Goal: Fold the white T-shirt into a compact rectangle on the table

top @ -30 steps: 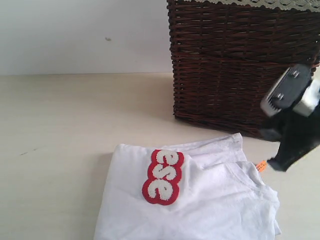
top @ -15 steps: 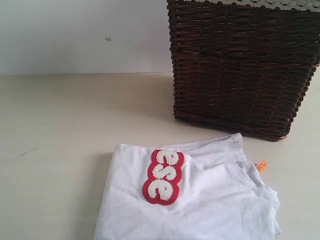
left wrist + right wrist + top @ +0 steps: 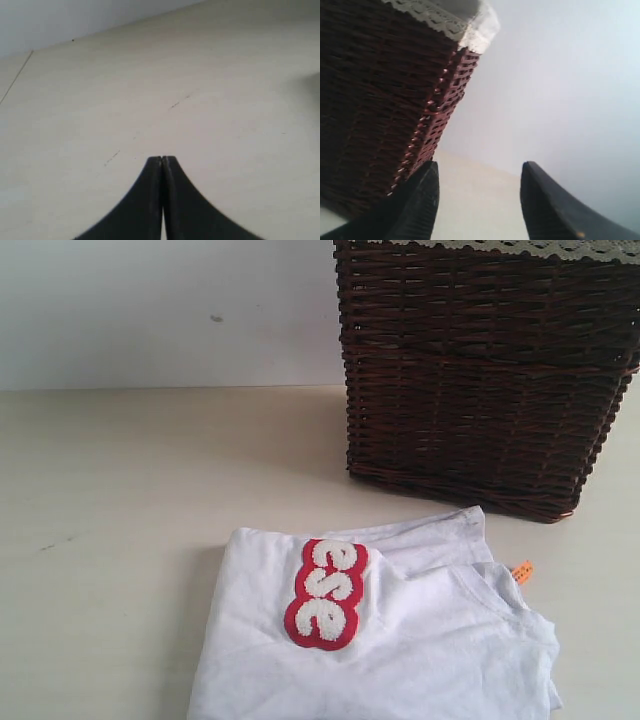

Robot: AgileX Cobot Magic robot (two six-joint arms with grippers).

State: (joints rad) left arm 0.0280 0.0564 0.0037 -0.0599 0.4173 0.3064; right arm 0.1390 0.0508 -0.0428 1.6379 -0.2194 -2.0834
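White T-shirt (image 3: 400, 640), exterior view: lying folded on the table (image 3: 120, 490) just in front of the wicker basket (image 3: 480, 380), lettering (image 3: 327, 592) facing up; neither arm is showing, probably because the fold is looking finished.
Left gripper (image 3: 162, 159), left wrist view: pressing together on nothing, hanging over table; basket not showing.
Right gripper (image 3: 480, 166), right wrist view: standing spread and empty beside the basket's corner, seemingly sitting clear of the cloth.

A dark wicker basket (image 3: 480, 380) stands upright at the right rear, a pale lace-edged liner (image 3: 520, 246) showing along its rim. Behind it, a plain white wall (image 3: 160, 310) carries one small dark speck (image 3: 216, 317).
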